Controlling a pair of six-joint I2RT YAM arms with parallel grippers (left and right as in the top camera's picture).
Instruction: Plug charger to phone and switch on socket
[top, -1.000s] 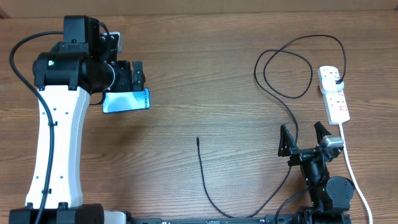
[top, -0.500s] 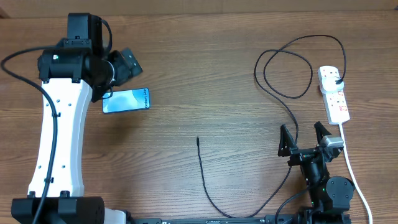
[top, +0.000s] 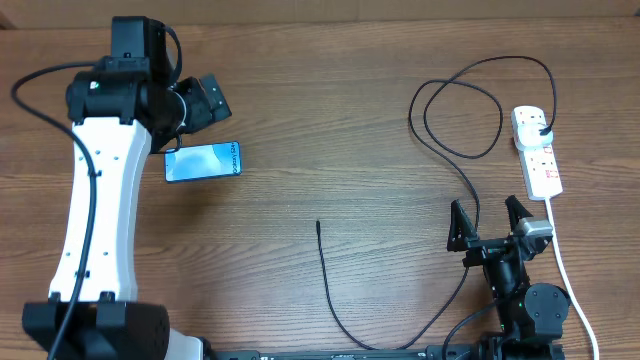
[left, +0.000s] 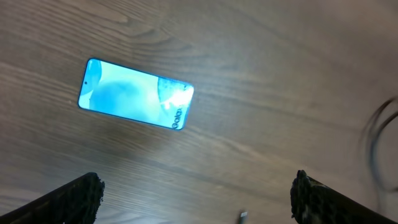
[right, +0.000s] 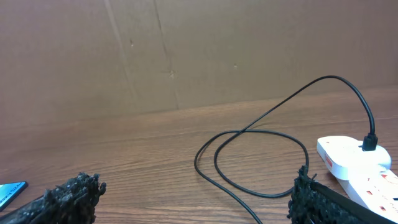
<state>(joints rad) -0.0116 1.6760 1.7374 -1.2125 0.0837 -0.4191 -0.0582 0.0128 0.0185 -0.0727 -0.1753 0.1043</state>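
Observation:
The phone (top: 203, 161) lies flat on the wooden table at the left, its cyan screen lit; it also shows in the left wrist view (left: 135, 94) and at the edge of the right wrist view (right: 11, 191). My left gripper (top: 208, 100) hovers just above and behind it, open and empty. The black charger cable (top: 465, 150) loops at the right; its black plug sits in the white socket strip (top: 536, 150), its tip (top: 318, 223) lies free at mid-table. My right gripper (top: 490, 223) is open and empty near the front right.
The strip's thick white cord (top: 566, 270) runs down the right side toward the front edge, close to the right arm's base. The cable's lower run (top: 345, 325) curves along the front of the table.
The left arm has moved only slightly; its gripper, which was above the phone, is still above it. The phone stays put. The right arm has not moved.

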